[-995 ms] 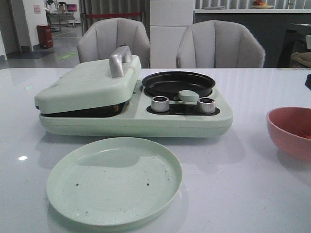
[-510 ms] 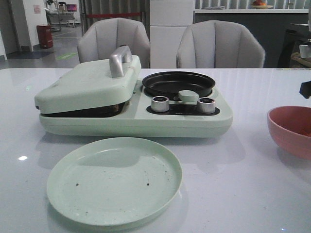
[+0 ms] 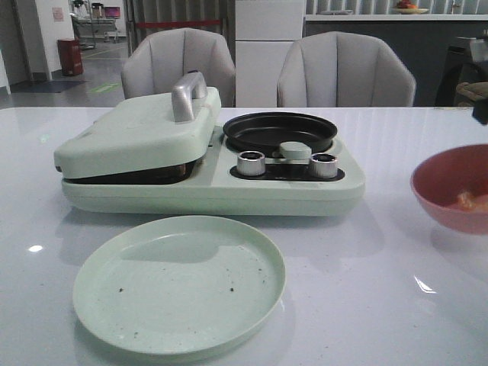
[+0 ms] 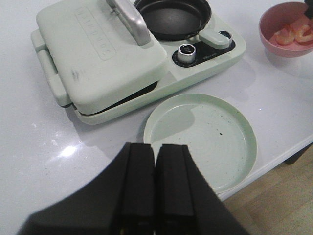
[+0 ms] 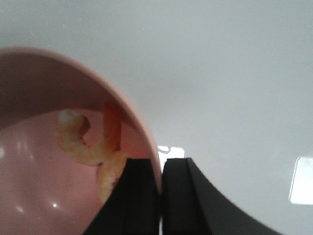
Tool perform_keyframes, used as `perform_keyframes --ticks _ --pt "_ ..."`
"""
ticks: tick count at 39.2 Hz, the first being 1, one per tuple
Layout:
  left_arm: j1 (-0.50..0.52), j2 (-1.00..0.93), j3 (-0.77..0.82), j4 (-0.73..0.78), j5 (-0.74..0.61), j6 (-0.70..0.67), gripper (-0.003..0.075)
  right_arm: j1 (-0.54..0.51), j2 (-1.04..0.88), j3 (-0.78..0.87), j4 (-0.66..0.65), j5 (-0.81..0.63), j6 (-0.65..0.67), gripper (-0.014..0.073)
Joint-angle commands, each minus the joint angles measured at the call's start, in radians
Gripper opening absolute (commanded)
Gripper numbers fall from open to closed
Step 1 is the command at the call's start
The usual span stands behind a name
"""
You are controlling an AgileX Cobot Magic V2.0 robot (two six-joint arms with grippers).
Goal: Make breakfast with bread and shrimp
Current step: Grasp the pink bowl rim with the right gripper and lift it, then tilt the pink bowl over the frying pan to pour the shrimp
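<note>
Pink bowl (image 5: 29,166) rim pinched in right pincer (image 5: 160,196), shrimp (image 5: 93,147) half hidden, left pincer (image 4: 155,191) closed, empty.

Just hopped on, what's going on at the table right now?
The right pincer is clamped on the rim of the pink bowl, which holds the shrimp and is tipped. The left pincer is shut on nothing, hanging above the empty green plate. The sandwich press lid is down and the small black pan is empty. No bread is visible.
</note>
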Motion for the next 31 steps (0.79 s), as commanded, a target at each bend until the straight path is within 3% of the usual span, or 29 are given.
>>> perform_keyframes --ticks 1,9,20,31 --pt "-0.006 -0.002 -0.026 -0.018 -0.074 -0.004 0.0101 0.044 -0.115 -0.102 -0.080 -0.007 -0.008 0.0049" --pt "-0.006 -0.002 -0.026 -0.018 -0.074 -0.004 0.0101 0.215 -0.132 -0.291 -0.379 0.089 0.078 0.0049" --pt "-0.006 -0.002 -0.026 -0.018 -0.074 -0.004 0.0101 0.500 -0.008 -0.420 -0.959 0.123 0.402 0.0049" --pt "-0.006 -0.002 -0.026 -0.018 -0.074 -0.004 0.0101 0.651 0.194 -0.524 -1.439 0.210 0.598 0.0049"
